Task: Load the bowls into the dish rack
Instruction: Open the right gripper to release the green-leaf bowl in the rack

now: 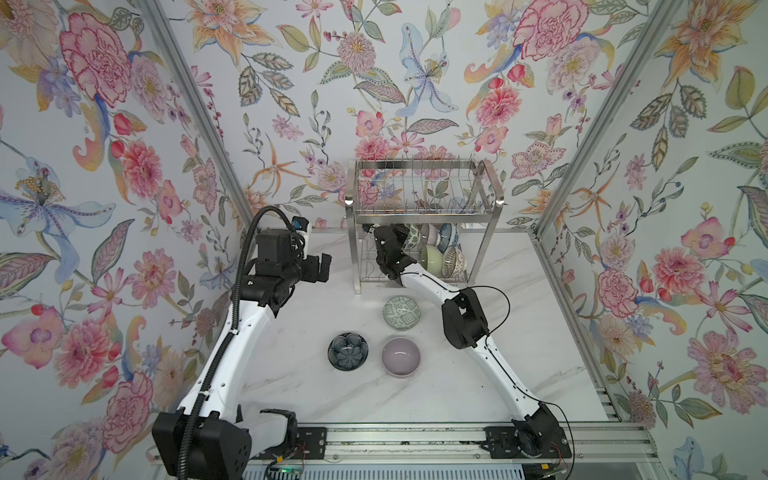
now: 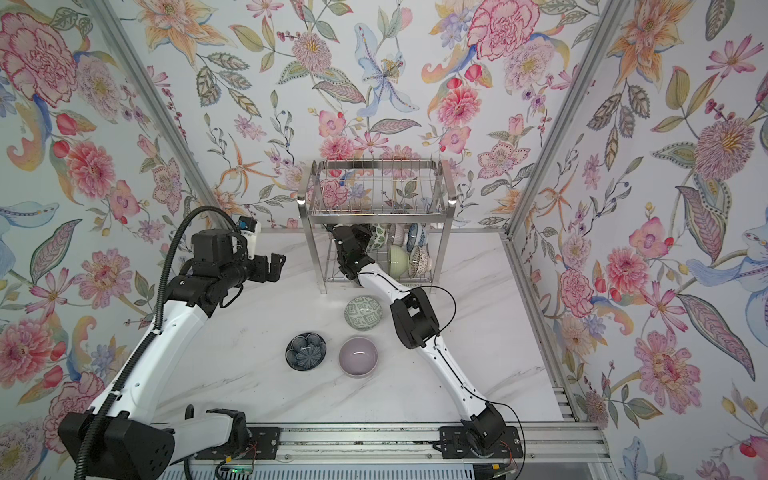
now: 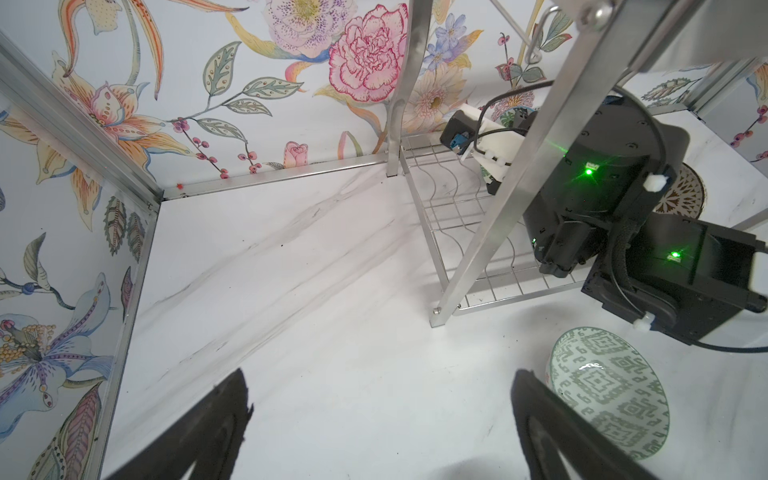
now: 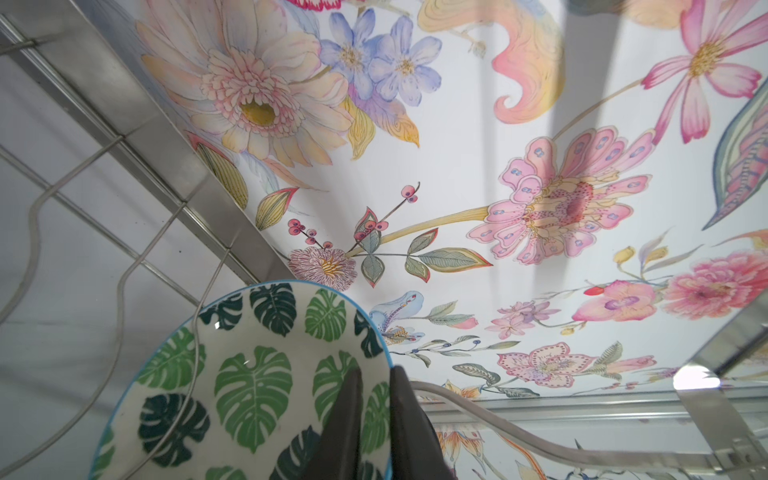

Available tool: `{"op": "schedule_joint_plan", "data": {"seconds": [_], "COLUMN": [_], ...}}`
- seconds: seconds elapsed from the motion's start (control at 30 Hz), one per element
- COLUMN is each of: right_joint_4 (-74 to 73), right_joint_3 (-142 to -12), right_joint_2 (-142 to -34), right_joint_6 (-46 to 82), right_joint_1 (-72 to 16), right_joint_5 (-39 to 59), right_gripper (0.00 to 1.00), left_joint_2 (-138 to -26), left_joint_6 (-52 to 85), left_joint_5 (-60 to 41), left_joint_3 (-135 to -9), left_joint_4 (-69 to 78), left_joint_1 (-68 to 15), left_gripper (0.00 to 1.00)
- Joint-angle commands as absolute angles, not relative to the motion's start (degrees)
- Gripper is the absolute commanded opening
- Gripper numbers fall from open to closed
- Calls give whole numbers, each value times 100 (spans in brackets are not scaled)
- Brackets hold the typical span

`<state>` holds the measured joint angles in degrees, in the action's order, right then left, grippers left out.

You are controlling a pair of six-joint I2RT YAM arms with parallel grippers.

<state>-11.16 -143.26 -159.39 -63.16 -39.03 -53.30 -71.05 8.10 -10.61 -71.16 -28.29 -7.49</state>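
- Leaf-print bowl (image 4: 253, 386) stands on edge on the dish rack's (image 1: 419, 214) lower shelf, its mouth facing the rack's left end.
- My right jaws straddle its rim, nearly together; I cannot tell whether they pinch it.
- My left jaws are spread wide, left of the rack.

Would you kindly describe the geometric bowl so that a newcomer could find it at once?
Find the steel dish rack at the back of the marble table. Three bowls sit loose before it; the geometric bowl lies nearest the rack. Unlike the plain lilac bowl and the dark flower bowl, it carries a pale green angular print.
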Motion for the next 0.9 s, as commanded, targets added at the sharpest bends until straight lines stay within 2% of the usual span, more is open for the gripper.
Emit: {"op": "schedule_joint_plan", "data": {"seconds": [0.0,0.1,0.17,0.3,0.37,0.5,0.87], "right_joint_4": [-1134,-1180,-1173,-1188,-1318,-1336,-1239], "right_joint_3": [-14259,-13953,-13660,-13053,-12759,-12124,-10467], "right_joint_2": [-15674,-15401,-15169,-14719,-14549,-14090,-12746], "right_joint_6": [-6202,-6088,-5934,-5693,-5690,-5458,-4748], "right_joint_1": [-3885,-3911,-3947,-4058,-4116,-4232,-4548], "right_joint_5": [-5371,-5324,-5221,-5031,-4997,-4899,-4831], "right_gripper": [18,26,39,74,85,93,97], "left_joint_2": [-7031,-6999,-6975,-6935,-6952,-6945,-6532], "left_joint_6": [815,860,879,863,853,894,1067], "left_joint_5": [-1213,-1252,-1252,-1168,-1112,-1043,-876], "left_joint_3": [-7023,-6965,-6913,-6701,-6601,-6465,-6024], "left_joint_4": [-2776,-2727,-2692,-2563,-2516,-2391,-2245], "left_joint_1": [-688,-683,-685,-683,-682,-673,-676], "left_gripper": [99,100,99,100,99,99,99]}}
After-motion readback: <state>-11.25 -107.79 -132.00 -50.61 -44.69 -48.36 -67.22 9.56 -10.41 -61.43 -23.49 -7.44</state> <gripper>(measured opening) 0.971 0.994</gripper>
